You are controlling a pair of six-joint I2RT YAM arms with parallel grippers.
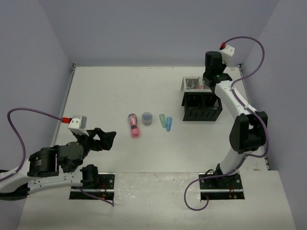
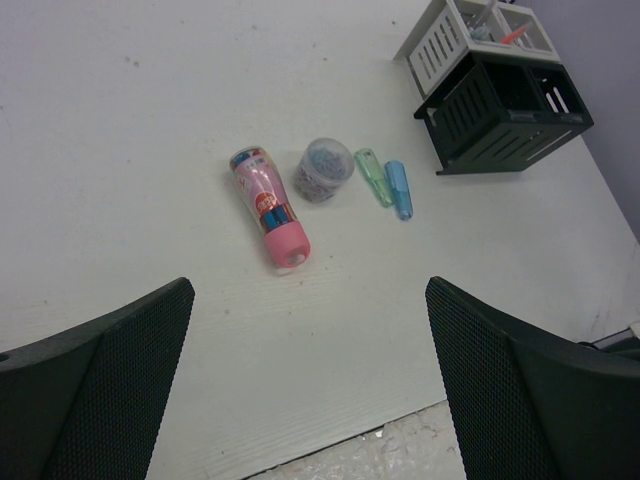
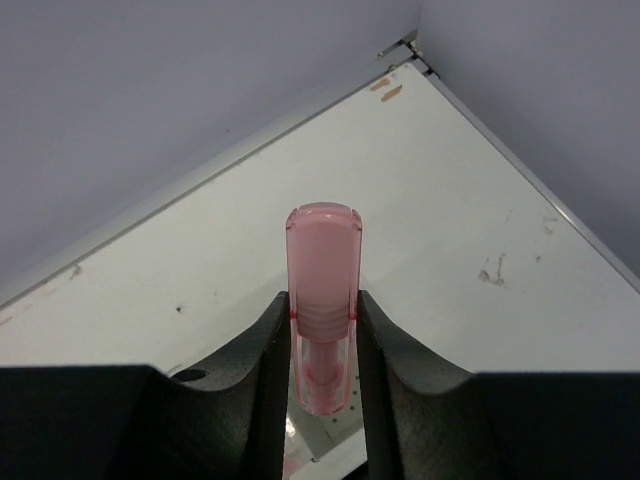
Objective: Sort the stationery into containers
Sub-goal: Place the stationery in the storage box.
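Between the right hand's (image 3: pixel 322 305) two dark fingers (image 3: pixel 262 370) a translucent pink marker (image 3: pixel 322 250) stands upright. It is pinched narrowly at its ribbed waist, and its rounded cap sticks up clear of them. From above, that hand hides under its own wrist, about over the 3 o'clock end of the white mesh organiser (image 1: pixel 188 84). The black mesh organiser (image 1: pixel 201 108) sits touching the white one at its 6 o'clock. An orange pen (image 2: pixel 515 35) shows slanted in one of the white organiser's compartments.

At 9 o'clock from the black box, well apart on the bare counter (image 1: pixel 105 91), lies a short row. A blue marker (image 1: pixel 169 124) is just beside a green marker (image 1: pixel 162 120), then comes a round pot of clips (image 1: pixel 147 118), then a fat pink capped tube (image 1: pixel 134 125) on its side.

At 8 o'clock from the tube the left hand (image 1: pixel 109 139) hovers, its jaws spread wide and empty, pointing toward 3 o'clock. Purple cables (image 1: pixel 29 115) loop from both arms, and grey walls (image 1: pixel 153 28) close three sides.
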